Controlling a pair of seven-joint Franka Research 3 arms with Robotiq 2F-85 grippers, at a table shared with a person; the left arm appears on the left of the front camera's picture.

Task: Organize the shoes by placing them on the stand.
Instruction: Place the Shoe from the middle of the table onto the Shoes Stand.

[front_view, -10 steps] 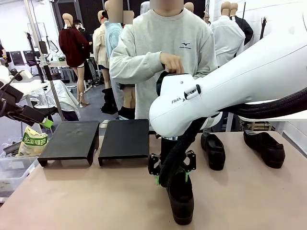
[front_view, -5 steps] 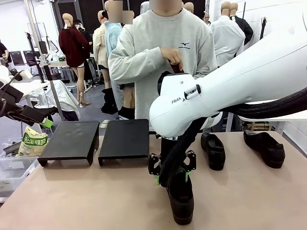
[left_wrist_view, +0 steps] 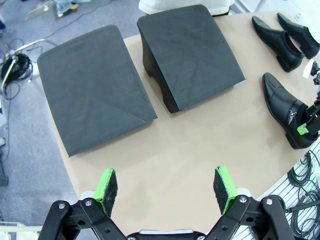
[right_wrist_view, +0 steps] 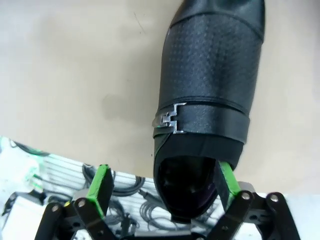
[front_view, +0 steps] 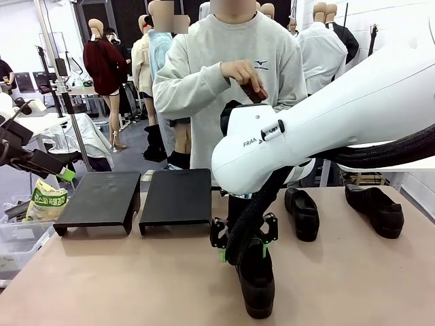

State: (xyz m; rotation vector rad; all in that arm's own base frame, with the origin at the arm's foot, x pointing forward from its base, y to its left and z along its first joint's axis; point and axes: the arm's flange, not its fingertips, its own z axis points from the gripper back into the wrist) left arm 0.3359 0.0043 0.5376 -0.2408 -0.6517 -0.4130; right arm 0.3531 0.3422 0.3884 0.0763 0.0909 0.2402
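Observation:
One black shoe [front_view: 257, 282] lies near the table's front, toe away from me. My right gripper [front_view: 242, 252] stands open over its heel. In the right wrist view the heel of the shoe [right_wrist_view: 207, 100], with its silver buckle, sits between the green-padded fingers [right_wrist_view: 100, 187] of the right gripper [right_wrist_view: 162, 185]. Two more shoes [front_view: 302, 212] [front_view: 374, 209] lie at the right. Two black stands [front_view: 98, 199] [front_view: 177, 195] are at the back left with nothing on them. My left gripper [left_wrist_view: 167, 187] hangs open high above the stands [left_wrist_view: 95, 90] [left_wrist_view: 192, 55]; it also shows at the far left [front_view: 62, 174].
A person in a grey sweatshirt stands at the far side, one hand [front_view: 243, 73] raised at chest height with a small dark thing in it. A snack bag [front_view: 46, 202] lies off the table's left edge. Bare tabletop [front_view: 122, 278] spreads at the front left.
The person's hand has lifted and turned, showing a small dark thing. Both arms and the shoes have not moved.

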